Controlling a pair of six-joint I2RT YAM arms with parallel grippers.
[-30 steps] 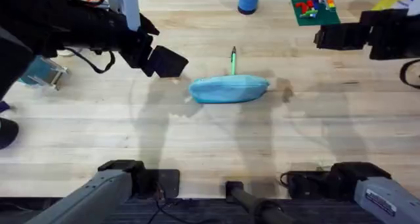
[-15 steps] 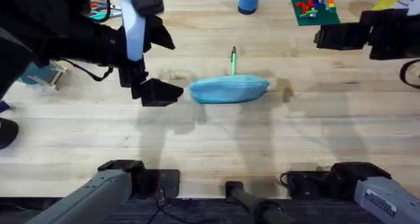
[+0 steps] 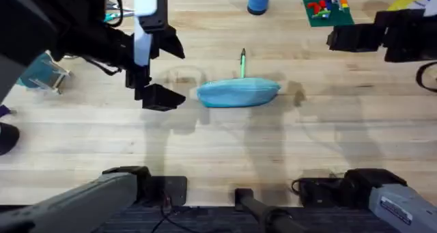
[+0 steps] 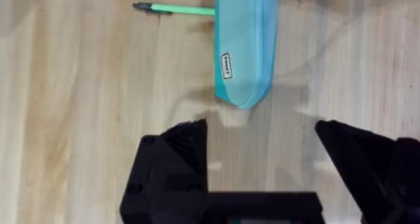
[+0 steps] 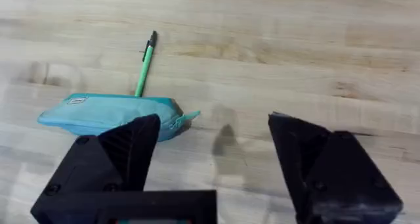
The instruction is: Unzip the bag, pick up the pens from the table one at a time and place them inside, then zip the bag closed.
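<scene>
Mid-bench lies the bag [image 3: 238, 93], a small white label [image 4: 226, 66] on its side, print unreadable. One green pen [image 3: 242, 63] pokes out from behind it. Left gripper [image 4: 262, 145] hovers just off the bag's end, fingers spread, bare bench [image 3: 225, 147] between. Right gripper [image 5: 213, 142] also open, well apart.

One light blue bag [image 3: 238, 93], one green pen [image 3: 242, 63] at its 12 o'clock, two grippers: left [image 3: 158, 74], right [image 3: 341, 38]
</scene>
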